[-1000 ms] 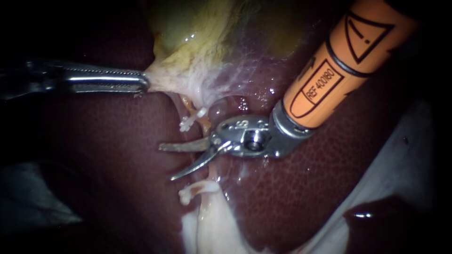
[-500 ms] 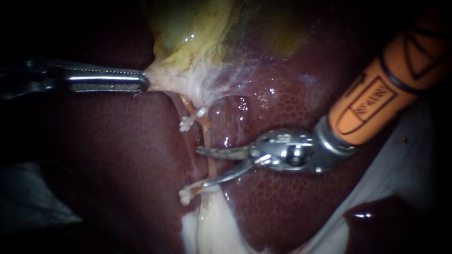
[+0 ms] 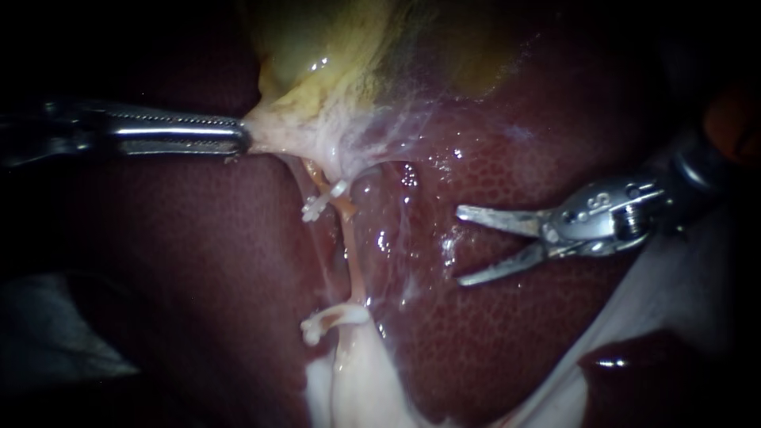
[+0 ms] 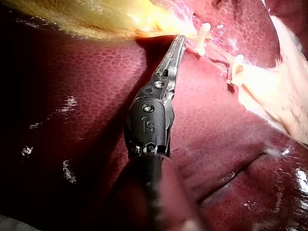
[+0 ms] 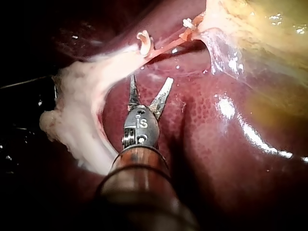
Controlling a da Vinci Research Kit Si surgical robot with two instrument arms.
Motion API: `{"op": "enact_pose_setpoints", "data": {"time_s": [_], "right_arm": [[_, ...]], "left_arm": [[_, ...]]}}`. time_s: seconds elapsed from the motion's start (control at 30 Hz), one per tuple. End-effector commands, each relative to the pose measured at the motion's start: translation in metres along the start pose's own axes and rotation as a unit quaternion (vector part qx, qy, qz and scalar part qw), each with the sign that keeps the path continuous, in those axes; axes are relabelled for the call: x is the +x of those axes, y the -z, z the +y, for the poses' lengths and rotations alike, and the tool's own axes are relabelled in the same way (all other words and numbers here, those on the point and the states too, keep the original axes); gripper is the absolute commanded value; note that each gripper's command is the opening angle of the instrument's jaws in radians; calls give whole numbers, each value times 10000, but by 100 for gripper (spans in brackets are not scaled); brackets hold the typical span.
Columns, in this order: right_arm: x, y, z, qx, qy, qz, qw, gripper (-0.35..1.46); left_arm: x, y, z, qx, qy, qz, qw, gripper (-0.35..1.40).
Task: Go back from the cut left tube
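Observation:
My left instrument (image 3: 242,139) holds the pale neck of the yellow-green gallbladder (image 3: 333,47), jaws shut on that tissue and pulling it left; the left wrist view shows the same grip (image 4: 179,42). Below the grip, a thin orange tube (image 3: 353,257) runs down between an upper white clip (image 3: 319,203) and a lower white clip (image 3: 326,320). I cannot make out the cut ends. My right instrument (image 3: 459,246) lies over the liver (image 3: 515,341), well right of the tube, with its jaws open and empty. In the right wrist view its jaws (image 5: 149,90) point toward the clip (image 5: 143,42) from short of it.
Pale fatty tissue (image 3: 357,372) spreads below the lower clip and lies beside my right instrument (image 5: 82,110). Pale tissue borders the liver on the right, with a dark wet piece of liver beside it.
My right instrument has drawn back to the right, away from the tubes and clips, jaws staying open. The left instrument and its hold have not moved.

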Motion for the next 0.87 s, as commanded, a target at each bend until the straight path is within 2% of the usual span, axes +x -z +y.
{"op": "enact_pose_setpoints", "data": {"time_s": [0.03, 0.2, 0.47, 0.77, 0.87], "right_arm": [[0, 1, 1, -19, 8, -52, 10000, 145], [-1, 4, 1, 1, 9, -77, 10000, 145], [-2, 5, 1, 18, 11, -71, 10000, 145], [-3, 7, 2, 20, 13, -70, 10000, 145], [-2, 4, 1, 140, 10, -26, 9999, 145]], "left_arm": [[-1, -2, 1, 18, -2, 0, 10000, -35], [-11, -19, 3, 71, -31, 10, 10000, -35], [-26, -49, -2, 17, -73, 10, 10000, -35], [-26, -50, -2, 5, -76, -4, 10000, -35], [-25, -47, -2, -7, -75, -5, 10000, -35]]}}
